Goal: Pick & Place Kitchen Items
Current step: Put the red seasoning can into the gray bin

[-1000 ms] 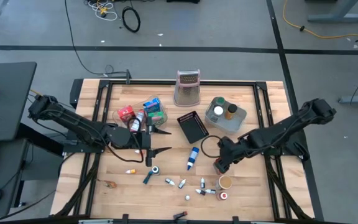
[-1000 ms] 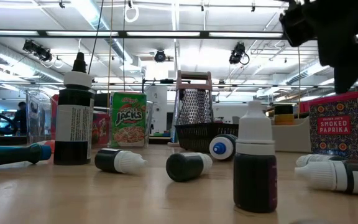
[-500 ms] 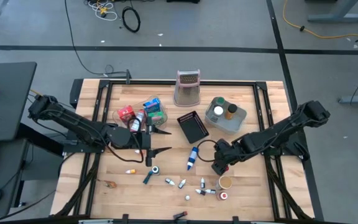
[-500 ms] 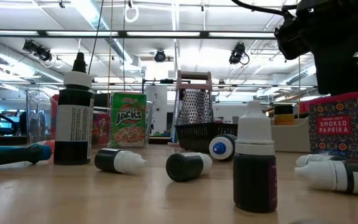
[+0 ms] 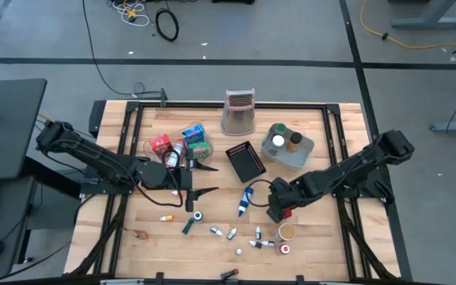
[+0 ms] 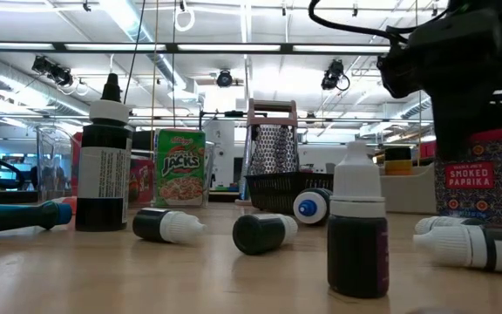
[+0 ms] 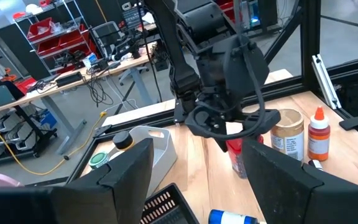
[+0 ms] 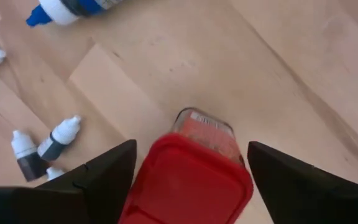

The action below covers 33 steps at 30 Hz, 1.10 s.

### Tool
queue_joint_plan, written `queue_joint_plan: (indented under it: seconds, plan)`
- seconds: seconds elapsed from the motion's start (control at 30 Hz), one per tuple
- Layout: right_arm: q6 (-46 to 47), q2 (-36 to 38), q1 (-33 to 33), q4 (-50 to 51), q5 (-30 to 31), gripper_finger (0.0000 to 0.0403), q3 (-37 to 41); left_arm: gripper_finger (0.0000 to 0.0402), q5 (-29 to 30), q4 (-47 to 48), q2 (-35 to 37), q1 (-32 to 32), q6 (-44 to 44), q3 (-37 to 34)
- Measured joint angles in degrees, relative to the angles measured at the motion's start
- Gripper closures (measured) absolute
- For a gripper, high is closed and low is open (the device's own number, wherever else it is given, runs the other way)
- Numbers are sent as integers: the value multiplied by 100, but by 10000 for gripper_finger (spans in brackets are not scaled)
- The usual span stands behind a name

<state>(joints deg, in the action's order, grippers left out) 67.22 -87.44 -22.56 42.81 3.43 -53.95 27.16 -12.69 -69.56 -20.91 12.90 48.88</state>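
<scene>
**Q:** Where is your right gripper (image 5: 278, 212)?

**A:** Over the table's (image 5: 331, 237) near right part, between the blue-white bottle (image 5: 245, 201) and the tan can (image 5: 287, 231). My fingers (image 8: 101, 177) stand apart, one on either side of the red paprika tin (image 8: 194, 177). From my wrist I see a gap at each side of its lid, so I am around it, not clamped on it.

**Q:** How does the tin sit?

**A:** Upright on the wood, lid toward my wrist camera, long axis vertical. In the low view its label (image 6: 478, 179) reads level, with my gripper just above it.

**Q:** And the bottle?

**A:** It lies flat just beside the tin, on the side toward my left arm. Its long axis runs slantwise, from the near side up toward the black basket (image 5: 245, 161). Its blue cap (image 8: 35, 17) shows in my wrist view.

**Q:** The small vials?

**A:** A few lie near the front edge (image 5: 232, 233); two show beside my finger (image 8: 59, 138), white caps pointing away from my wrist.

**Q:** Your left gripper (image 5: 203, 179)?

**A:** It waits, fingers partly open, near the packets (image 5: 196, 138) on the table's left half.
</scene>
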Motion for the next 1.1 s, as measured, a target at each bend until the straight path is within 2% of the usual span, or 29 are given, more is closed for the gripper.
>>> queue_joint_plan:
  seconds: [0.27, 0.7, 0.87, 1.1]
  plan:
    - [-219, 7, 155, 35, -303, 186, -4, 150, 0, 0, 0, 0, 1, 0]
    - [-951, 116, 593, 76, -301, 186, -4, 150, 2, -4, 0, 0, 154, 0]
    - [-1291, 566, 890, 108, -291, 186, -4, 150, 2, -4, 0, 0, 171, 0]
    - [-1959, 1556, 1462, 307, -264, 184, -11, 150, 2, -8, 0, 0, 256, 0]
